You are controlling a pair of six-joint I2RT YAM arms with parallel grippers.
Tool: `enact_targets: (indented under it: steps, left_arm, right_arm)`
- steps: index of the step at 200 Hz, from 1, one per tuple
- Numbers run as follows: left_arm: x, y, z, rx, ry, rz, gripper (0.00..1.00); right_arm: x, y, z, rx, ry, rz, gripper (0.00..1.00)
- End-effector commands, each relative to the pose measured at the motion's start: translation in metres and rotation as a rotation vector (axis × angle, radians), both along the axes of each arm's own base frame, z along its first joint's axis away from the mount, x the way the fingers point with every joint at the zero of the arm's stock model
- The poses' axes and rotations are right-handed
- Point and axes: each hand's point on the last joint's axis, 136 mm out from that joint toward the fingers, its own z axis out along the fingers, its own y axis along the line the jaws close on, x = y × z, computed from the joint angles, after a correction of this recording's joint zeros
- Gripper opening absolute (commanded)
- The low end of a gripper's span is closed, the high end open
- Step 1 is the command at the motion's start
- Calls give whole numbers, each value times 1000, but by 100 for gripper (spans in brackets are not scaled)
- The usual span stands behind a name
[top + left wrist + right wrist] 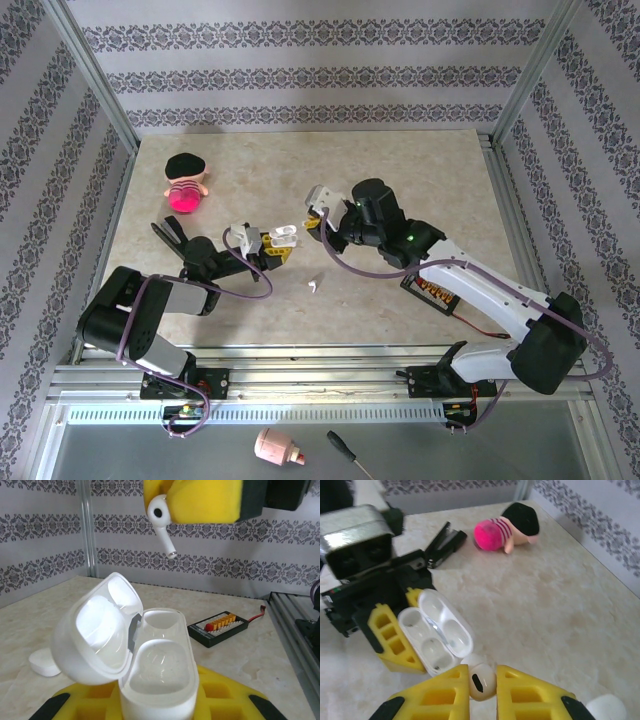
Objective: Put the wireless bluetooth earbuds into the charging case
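The right claw (483, 674) was closed on the head of a white earbud (161, 519), whose stem hung down, tilted a little, toward the open case (157, 680) below it. The left claw (272, 248) was clamped on the case's base, holding it off the table with the lid (95, 630) swung back on its hinge and leaning away from the wells. Seen from the right wrist, the case (440, 635) lay just ahead of the claw's yellow pads (440, 695), and its two wells (456, 636) both looked empty. The earbud hung above the case and apart from it. The coming drop appeared to turn on bringing the stem in line with one well and over its mouth; the right arm, already carrying the bud, was the one placed to do it. A second small white piece, probably the other earbud (313, 286), lay on the table (400, 170) between the arms, near the case and on the side toward the bases. A plush toy (185, 183) lay well apart at the far left.
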Motion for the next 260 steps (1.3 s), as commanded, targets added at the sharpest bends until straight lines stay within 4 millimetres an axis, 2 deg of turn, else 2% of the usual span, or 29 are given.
enact_targets:
  steps: [1, 37, 64, 127, 175, 226, 246, 260]
  left_arm:
    - [-7, -7, 21, -32, -56, -52, 0]
    - [-14, -10, 28, -41, -49, -104, 0]
    - [-16, -10, 32, -48, -50, -106, 0]
    - [-18, -10, 33, -51, -41, -121, 0]
    - [-16, -11, 32, -50, -36, -121, 0]
    - [-16, -11, 35, -55, -37, -127, 0]
    - [-16, -11, 37, -56, -42, -128, 0]
    - [-16, -11, 36, -55, -44, -128, 0]
  right_arm:
    - [-14, 18, 20, 36, -97, 120, 14]
    - [-13, 32, 10, -24, -145, 143, 13]
    - [-12, 35, 3, -47, -150, 152, 13]
    - [-5, 29, -3, -92, -182, 120, 12]
    - [-11, 23, -5, -127, -193, 137, 11]
    - [-16, 21, -16, -152, -181, 165, 11]
    - [-21, 23, -20, -150, -156, 190, 17]
    - [-20, 22, -21, -158, -153, 183, 26]
